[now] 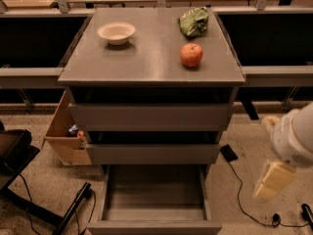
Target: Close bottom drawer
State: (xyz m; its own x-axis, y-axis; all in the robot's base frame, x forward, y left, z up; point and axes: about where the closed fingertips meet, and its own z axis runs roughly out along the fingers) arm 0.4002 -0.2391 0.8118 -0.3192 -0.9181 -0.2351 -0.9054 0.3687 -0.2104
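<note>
The bottom drawer (154, 226) stands pulled far out of the grey cabinet, at the bottom centre of the camera view. Its grey rectangular tray (154, 192) is open to view and looks empty, and its plain front panel lies at the lower edge. My gripper (272, 181), the cream-coloured end of the white arm (293, 136), hangs to the right of the drawer. It is apart from the drawer, at about the height of the tray.
Above are the mid drawer (151, 153) and the top drawer (149, 115), each slightly out. The cabinet top holds a white bowl (116, 32), a red apple (191, 55) and a green bag (193, 21). A cardboard box (63, 141) stands left; a cable (239, 195) lies right.
</note>
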